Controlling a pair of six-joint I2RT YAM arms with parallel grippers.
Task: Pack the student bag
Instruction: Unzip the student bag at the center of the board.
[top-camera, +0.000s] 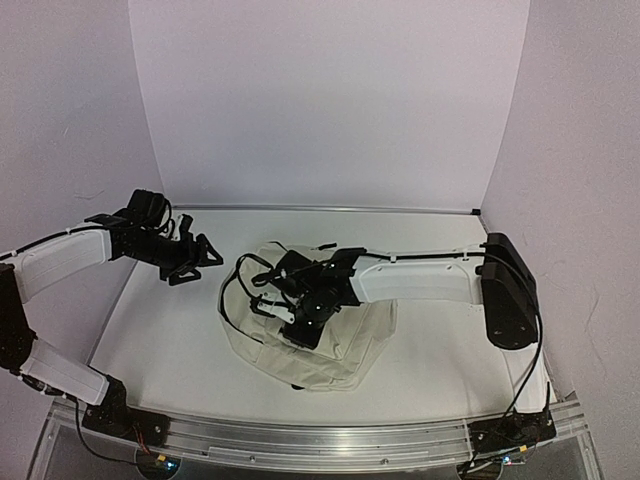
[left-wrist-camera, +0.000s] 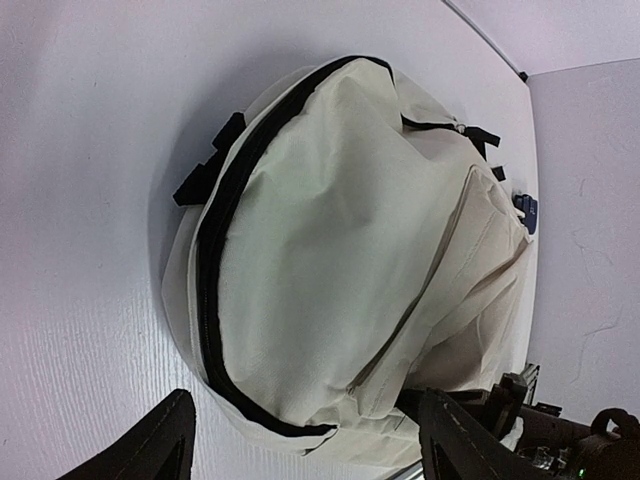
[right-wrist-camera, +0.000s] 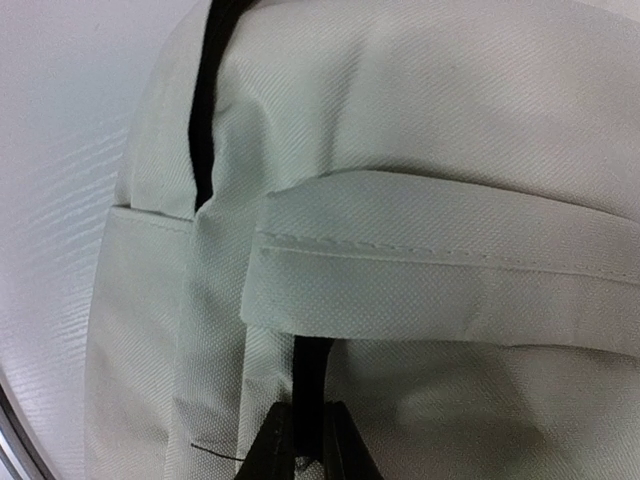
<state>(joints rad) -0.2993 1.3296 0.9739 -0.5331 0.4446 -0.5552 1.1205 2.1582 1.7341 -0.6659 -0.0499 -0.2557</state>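
The student bag (top-camera: 335, 352) is a cream fabric backpack lying flat on the white table, with a black zipper line (left-wrist-camera: 212, 250) curving along its edge. My right gripper (top-camera: 292, 322) rests on top of the bag. In the right wrist view its fingertips (right-wrist-camera: 270, 440) are pinched on a black zipper pull tab (right-wrist-camera: 312, 375) that comes out from under a cream flap (right-wrist-camera: 440, 285). My left gripper (top-camera: 203, 258) hovers left of the bag, open and holding nothing. In the left wrist view its dark fingers (left-wrist-camera: 150, 445) frame the bag (left-wrist-camera: 350, 220) from a distance.
White walls close in the table at the back and both sides. Black straps and buckles (left-wrist-camera: 205, 165) stick out from the bag's edge. A small blue item (left-wrist-camera: 527, 212) peeks out beyond the bag. A metal rail (top-camera: 320, 440) runs along the near edge.
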